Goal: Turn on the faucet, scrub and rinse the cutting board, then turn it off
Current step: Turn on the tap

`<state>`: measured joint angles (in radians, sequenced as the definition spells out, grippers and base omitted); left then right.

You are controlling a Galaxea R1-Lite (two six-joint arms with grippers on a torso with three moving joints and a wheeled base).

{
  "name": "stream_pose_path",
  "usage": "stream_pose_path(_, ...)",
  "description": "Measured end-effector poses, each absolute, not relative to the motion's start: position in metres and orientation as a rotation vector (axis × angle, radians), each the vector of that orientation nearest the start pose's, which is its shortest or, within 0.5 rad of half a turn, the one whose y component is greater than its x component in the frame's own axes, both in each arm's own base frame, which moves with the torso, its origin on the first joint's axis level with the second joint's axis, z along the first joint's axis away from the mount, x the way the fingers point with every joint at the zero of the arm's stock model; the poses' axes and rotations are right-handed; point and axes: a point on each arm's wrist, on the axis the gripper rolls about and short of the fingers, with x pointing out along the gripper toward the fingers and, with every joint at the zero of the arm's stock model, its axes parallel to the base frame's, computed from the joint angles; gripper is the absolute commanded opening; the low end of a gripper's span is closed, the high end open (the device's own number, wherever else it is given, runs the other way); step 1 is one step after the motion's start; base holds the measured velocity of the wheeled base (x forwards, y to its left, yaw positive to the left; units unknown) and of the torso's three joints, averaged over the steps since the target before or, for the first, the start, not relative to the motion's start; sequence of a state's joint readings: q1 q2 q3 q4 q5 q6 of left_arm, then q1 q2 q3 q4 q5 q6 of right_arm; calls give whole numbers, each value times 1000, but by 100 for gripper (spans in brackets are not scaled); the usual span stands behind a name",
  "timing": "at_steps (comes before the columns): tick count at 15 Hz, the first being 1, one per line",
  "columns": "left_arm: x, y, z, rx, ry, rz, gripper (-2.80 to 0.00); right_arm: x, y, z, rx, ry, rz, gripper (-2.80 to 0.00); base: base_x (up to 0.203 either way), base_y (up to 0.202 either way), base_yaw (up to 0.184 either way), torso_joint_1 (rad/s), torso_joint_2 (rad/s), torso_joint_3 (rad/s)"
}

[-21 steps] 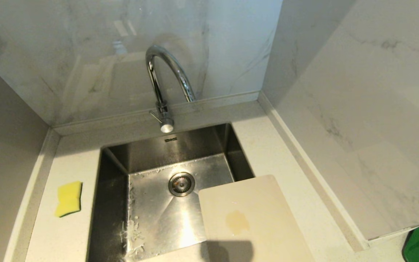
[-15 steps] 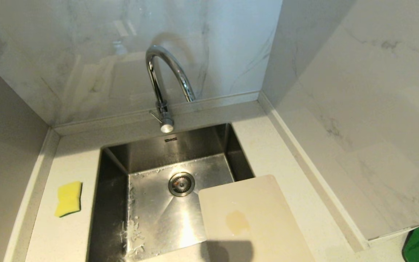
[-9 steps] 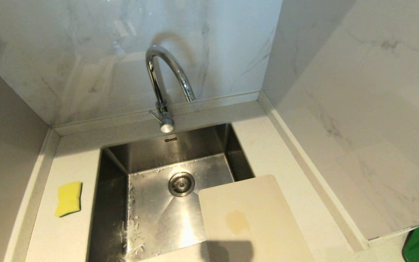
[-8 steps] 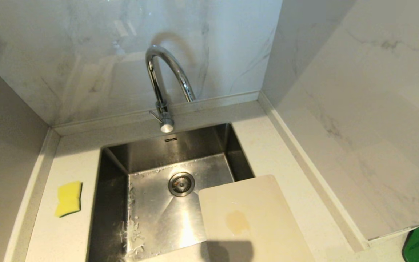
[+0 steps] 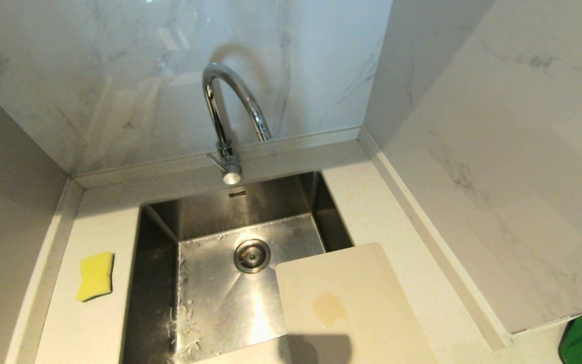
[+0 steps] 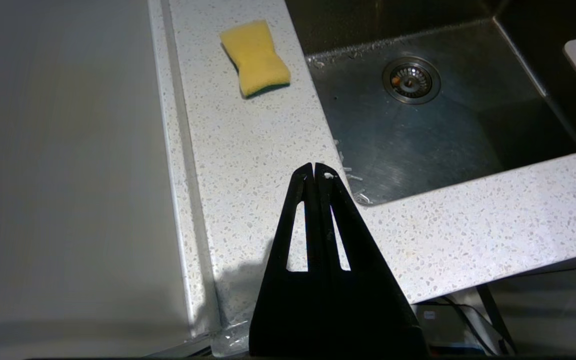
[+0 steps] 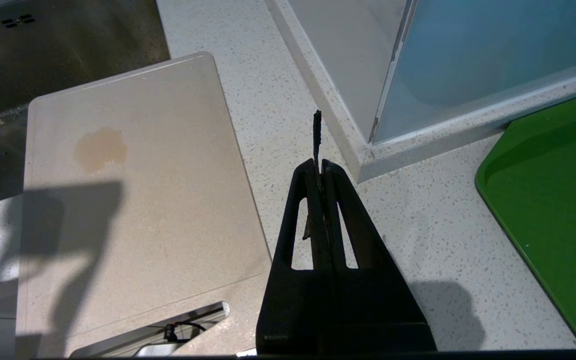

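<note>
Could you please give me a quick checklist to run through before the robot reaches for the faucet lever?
1. Faucet off, no water running from the spout: ok.
2. Side lever free of obstacles: ok.
3. Cutting board in place, one corner overhanging the sink, brownish stain still to scrub: ok.
4. Sponge ready on the counter left of the sink: ok.
5. Left claw empty and shut, above the counter's front edge: ok.
6. Right claw shut, a thin dark strip sticking out between its tips; what that is: cannot tell.
</note>
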<state>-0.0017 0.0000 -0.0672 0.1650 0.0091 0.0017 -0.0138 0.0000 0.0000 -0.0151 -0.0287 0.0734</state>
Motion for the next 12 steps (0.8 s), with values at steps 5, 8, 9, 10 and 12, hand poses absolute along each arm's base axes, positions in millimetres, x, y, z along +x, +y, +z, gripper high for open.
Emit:
stream_pose_path(5, -31, 0, 79, 39, 118, -10, -280, -23, 0, 77, 73, -16, -42, -280, 0, 0, 0, 0, 0, 0)
stream_pose_path(8, -34, -2, 93, 75, 161, -78, -280, -23, 0, 77, 73, -16, -42, -280, 0, 0, 0, 0, 0, 0)
stream_pose_path(9, -33, -2, 100, 87, 169, -105, -280, -23, 0, 77, 73, -16, -42, -280, 0, 0, 0, 0, 0, 0)
stream_pose_path(10, -31, -3, 107, 106, 178, -141, -280, -23, 0, 77, 74, -16, -42, -280, 0, 0, 0, 0, 0, 0)
stream_pose_path(12, -25, -5, 118, 155, 217, -235, -280, -23, 0, 77, 73, -16, -42, -280, 0, 0, 0, 0, 0, 0)
